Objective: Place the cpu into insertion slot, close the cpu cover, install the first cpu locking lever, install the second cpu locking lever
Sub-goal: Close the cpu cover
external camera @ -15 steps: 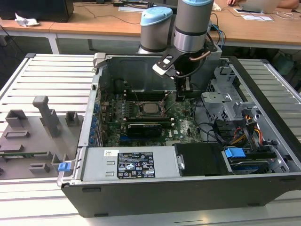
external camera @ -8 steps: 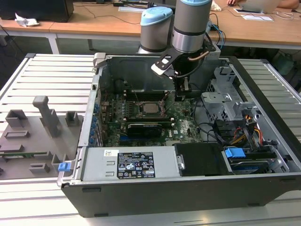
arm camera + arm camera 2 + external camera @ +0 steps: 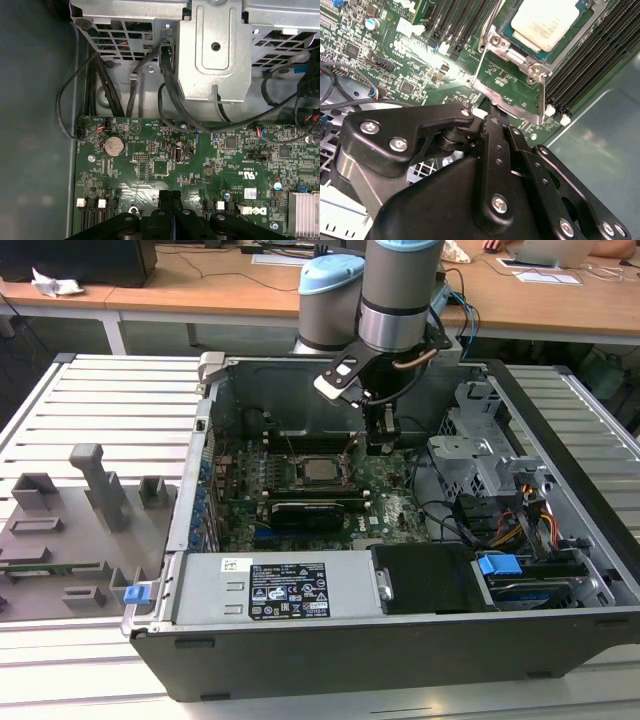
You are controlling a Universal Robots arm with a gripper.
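Silvery cpu (image 3: 545, 22) lies beside the open cpu cover (image 3: 517, 52); the tool (image 3: 170, 194), fingers (image 3: 164, 200) pressed together on nothing visible, hangs just beside, where a slip might gouge the motherboard (image 3: 200, 165).

Grey arm (image 3: 400, 300), blue caps (image 3: 330, 275), black pincer (image 3: 170, 197)

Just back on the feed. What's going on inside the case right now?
The arm's pincer is down inside the open computer case, just to the exterior view's right of the insertion slot. The cpu lies in the slot, and the cpu cover stands open beside it. The pincer is closed and empty, with its tips at the outer edge of the raised cpu cover.
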